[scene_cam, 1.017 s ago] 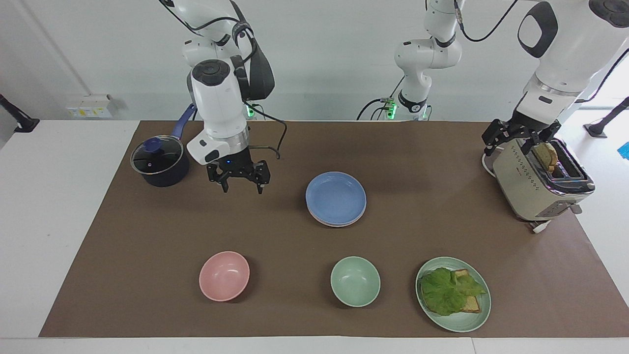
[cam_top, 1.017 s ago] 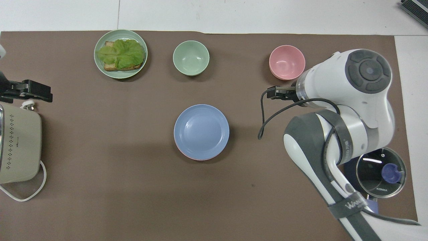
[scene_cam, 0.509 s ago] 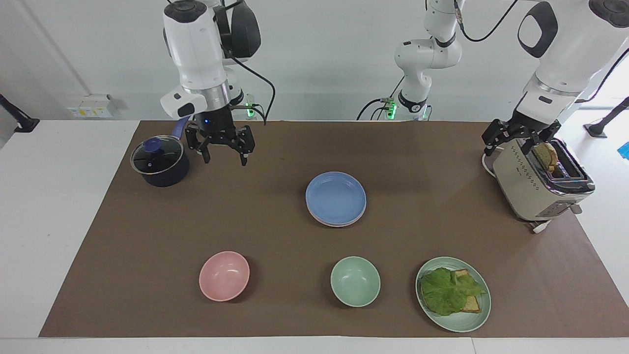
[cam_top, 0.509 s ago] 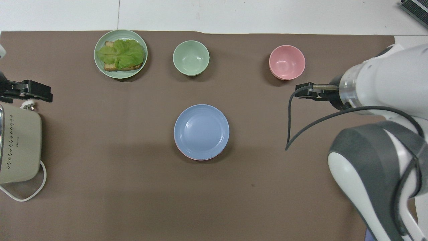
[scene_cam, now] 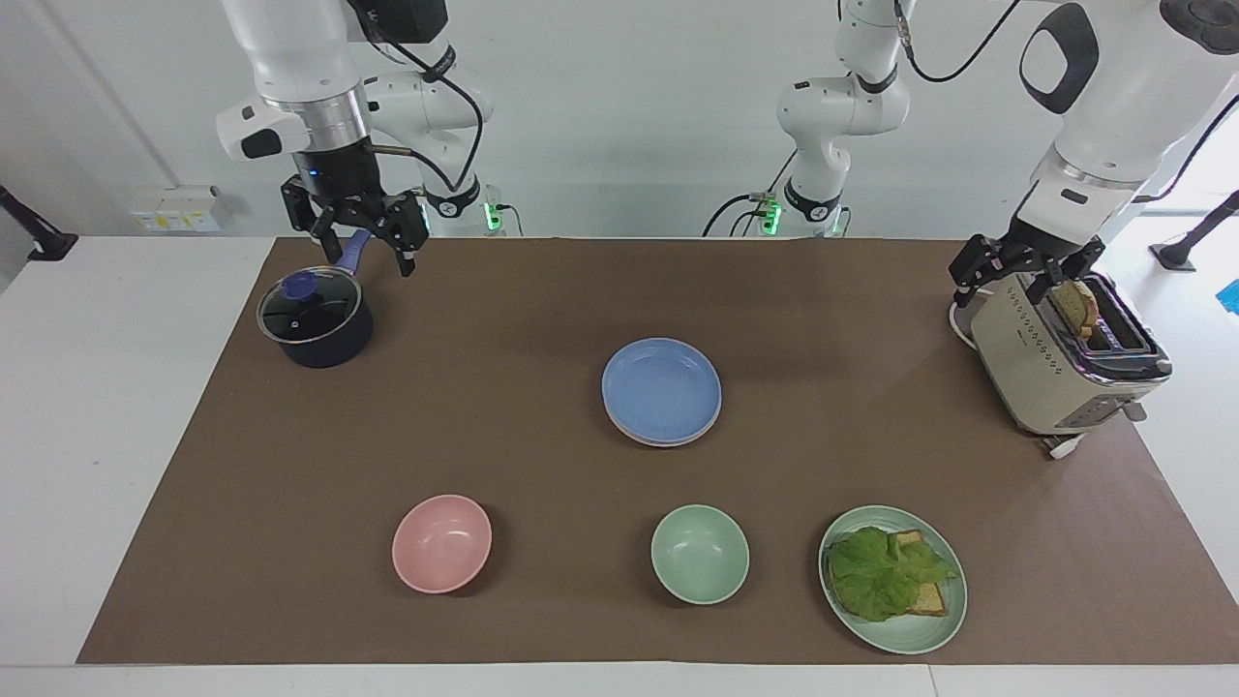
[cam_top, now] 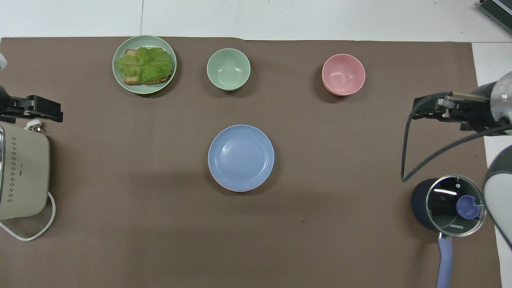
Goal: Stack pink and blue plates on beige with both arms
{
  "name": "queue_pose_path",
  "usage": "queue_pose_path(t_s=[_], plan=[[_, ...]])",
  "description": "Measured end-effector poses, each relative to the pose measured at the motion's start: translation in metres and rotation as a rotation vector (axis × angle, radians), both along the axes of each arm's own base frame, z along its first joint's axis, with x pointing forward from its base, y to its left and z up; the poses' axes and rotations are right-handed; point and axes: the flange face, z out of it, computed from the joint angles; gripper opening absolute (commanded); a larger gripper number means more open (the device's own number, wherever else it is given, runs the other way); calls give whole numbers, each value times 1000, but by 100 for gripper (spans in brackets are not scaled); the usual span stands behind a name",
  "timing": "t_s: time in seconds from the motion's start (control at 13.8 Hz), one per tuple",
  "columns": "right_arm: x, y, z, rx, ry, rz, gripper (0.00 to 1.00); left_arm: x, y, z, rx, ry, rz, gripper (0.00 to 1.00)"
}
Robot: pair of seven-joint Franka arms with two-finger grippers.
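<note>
I had pulled the right gripper (scene_cam: pixel 357 239) up over the pot (scene_cam: pixel 316 318), fingers spread and empty, well clear of the plates (scene_cam: pixel 662 391); blue topped the stack mid-table, which I judged finished. Left gripper (scene_cam: pixel 1024 270) waited spread above the toaster (scene_cam: pixel 1050 368).

Beige plate (scene_cam: pixel 668 440) mostly hidden under stack.

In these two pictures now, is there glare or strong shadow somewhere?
Overhead view: a bright streak of glare on the pot's glass lid; soft shadows beside the blue plate and the bowls. Facing view: even light, only a faint dark patch on the brown mat, and a small glint on the lid.
</note>
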Motion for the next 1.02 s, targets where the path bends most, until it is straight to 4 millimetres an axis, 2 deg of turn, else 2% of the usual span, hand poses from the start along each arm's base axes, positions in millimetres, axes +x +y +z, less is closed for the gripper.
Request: queue_pose_path(t_s=[0.29,0.44,0.73,1.02], plan=[[-14,-55,12,-8,34,3,100,0,0,0,0,0,0,100],[-17,-74,13,-11,41,33,100,0,0,0,0,0,0,100],[-17,-74,-11,-13,95,98,100,0,0,0,0,0,0,100],[-18,-70,-13,20,107,103,100,0,0,0,0,0,0,100]])
